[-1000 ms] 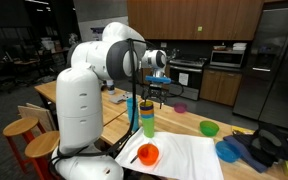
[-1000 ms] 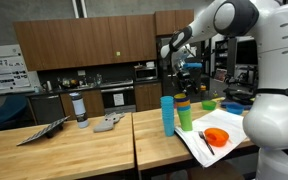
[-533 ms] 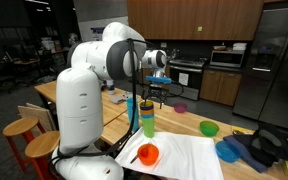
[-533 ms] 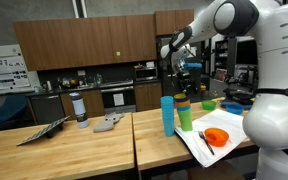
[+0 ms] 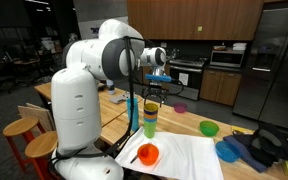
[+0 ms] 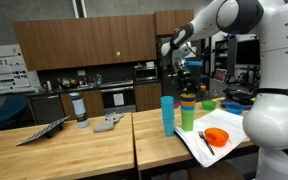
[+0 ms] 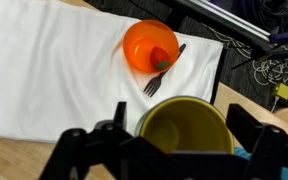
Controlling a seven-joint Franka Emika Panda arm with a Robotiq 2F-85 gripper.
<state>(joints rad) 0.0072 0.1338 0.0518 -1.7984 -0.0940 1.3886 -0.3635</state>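
My gripper hangs open straight above a yellow cup, one finger on each side of its rim with a gap at both. The cup tops a green stack of cups standing at the edge of a white cloth. In both exterior views the gripper sits just over the stack. A blue cup stands right beside it. On the cloth lie an orange bowl with something red inside and a fork.
A green bowl, a small purple bowl and blue items lie further along the wooden table. A bottle and grey objects sit toward its other end. Wooden stools stand by the robot base. Cables lie on the floor.
The arm has shifted slightly and the gripper sits a little higher over the cup stack. The jaws have stayed open; the cup stack, tilted before, now stands upright.
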